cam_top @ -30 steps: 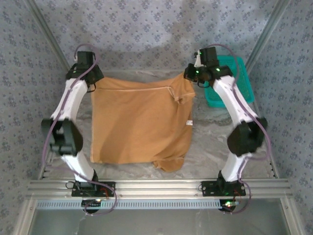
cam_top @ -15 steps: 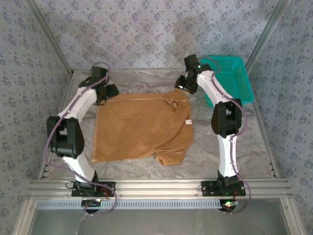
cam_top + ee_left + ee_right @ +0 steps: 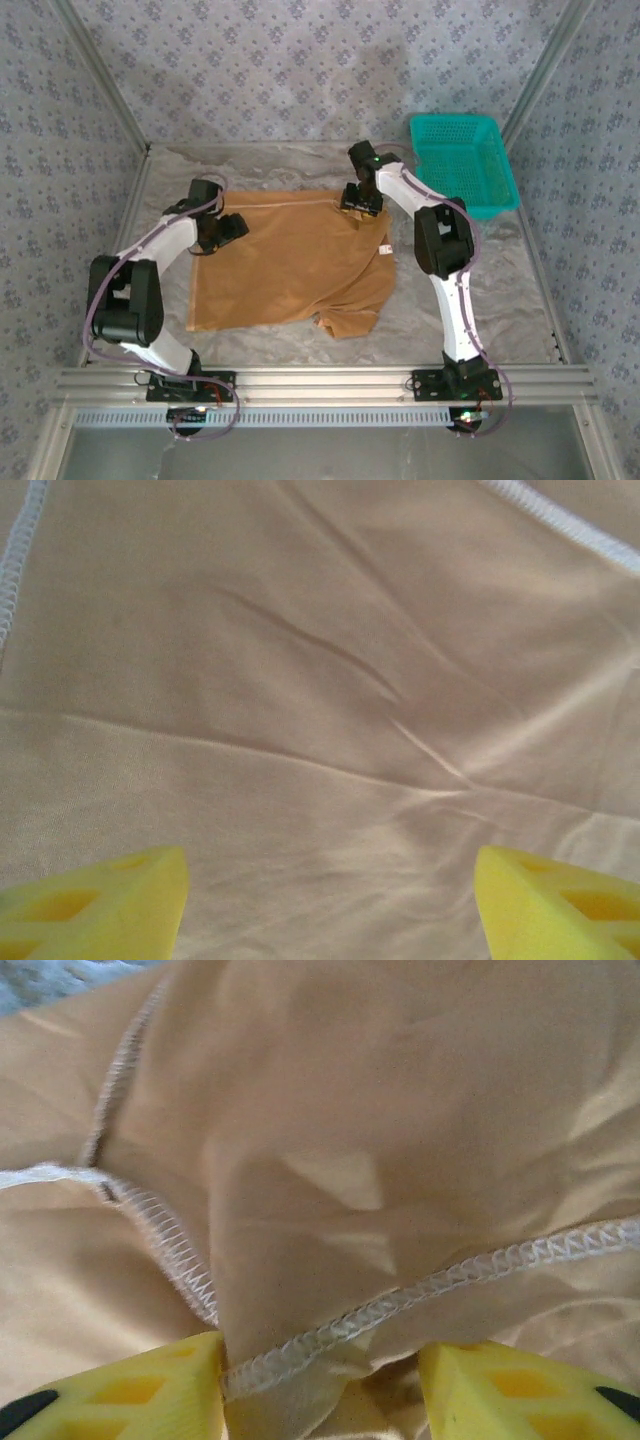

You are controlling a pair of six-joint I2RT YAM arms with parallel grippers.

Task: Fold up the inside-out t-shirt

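Overhead, the inside-out t-shirt (image 3: 290, 265) lies spread flat in the middle of the table (image 3: 530, 300), with a teal basket (image 3: 465, 170) at far right. The left gripper (image 3: 228, 228) sits at the shirt's far-left corner and the right gripper (image 3: 358, 197) at its far-right collar. Left wrist: jaws wide apart above smooth cloth, holding nothing. Right wrist: jaws part-way apart, with a white-stitched fold (image 3: 330, 1340) lying loose between them.

The left arm (image 3: 160, 240) is seen folded low at the elbow and angled forward, its wrist turned inward, and the left fingers (image 3: 100, 900) are spread wide apart. The right arm (image 3: 412, 195) is stretched forward and hooked leftward, wrist tipped down, and the right fingers (image 3: 130, 1390) are parted.
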